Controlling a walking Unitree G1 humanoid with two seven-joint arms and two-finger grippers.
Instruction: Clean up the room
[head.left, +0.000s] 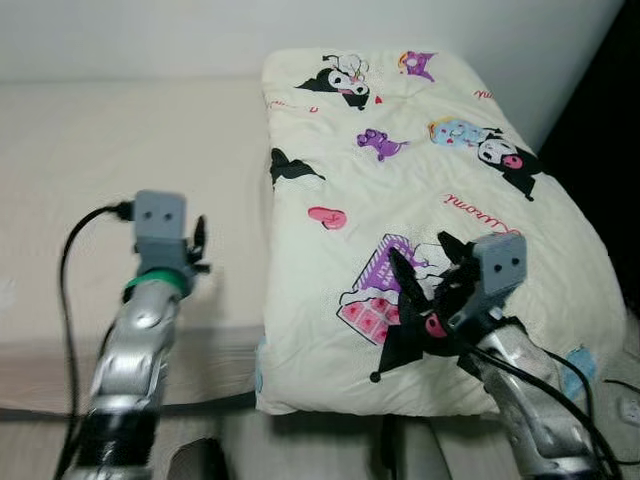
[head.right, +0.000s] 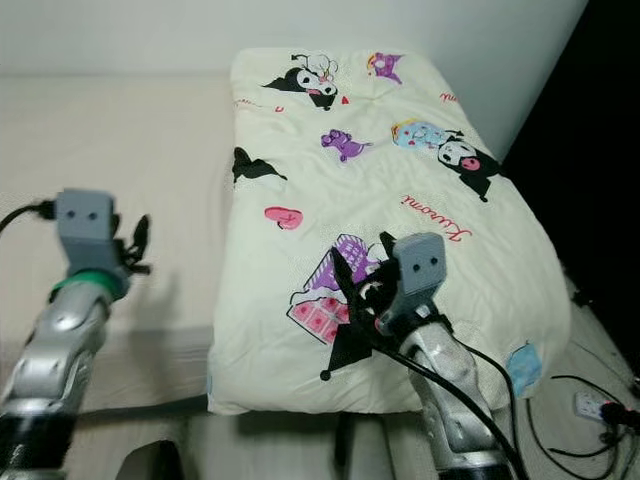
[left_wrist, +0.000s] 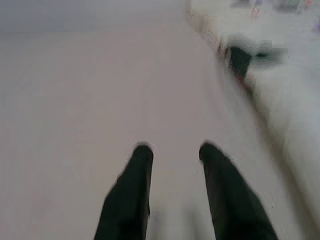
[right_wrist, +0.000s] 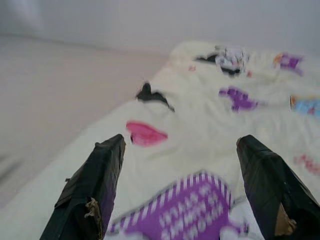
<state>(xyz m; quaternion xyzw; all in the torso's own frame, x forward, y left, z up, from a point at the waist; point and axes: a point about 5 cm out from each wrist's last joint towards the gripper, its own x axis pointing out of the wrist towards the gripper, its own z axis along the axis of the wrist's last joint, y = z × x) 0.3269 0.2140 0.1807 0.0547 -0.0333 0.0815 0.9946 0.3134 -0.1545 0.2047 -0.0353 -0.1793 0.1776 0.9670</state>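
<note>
One folded quilt lies on one bed (head.left: 110, 200). The right gripper (right_wrist: 182, 192) hovers over it, fingers spread wide; the left gripper (left_wrist: 172, 155), blurred, seems slightly parted above the bed.

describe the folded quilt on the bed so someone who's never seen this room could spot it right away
Start at the wide beige bed that runs along the pale wall. On the robot's right side of it lies the folded quilt, under the open right gripper. It alone is cream, printed with purple and black cartoon characters.
</note>
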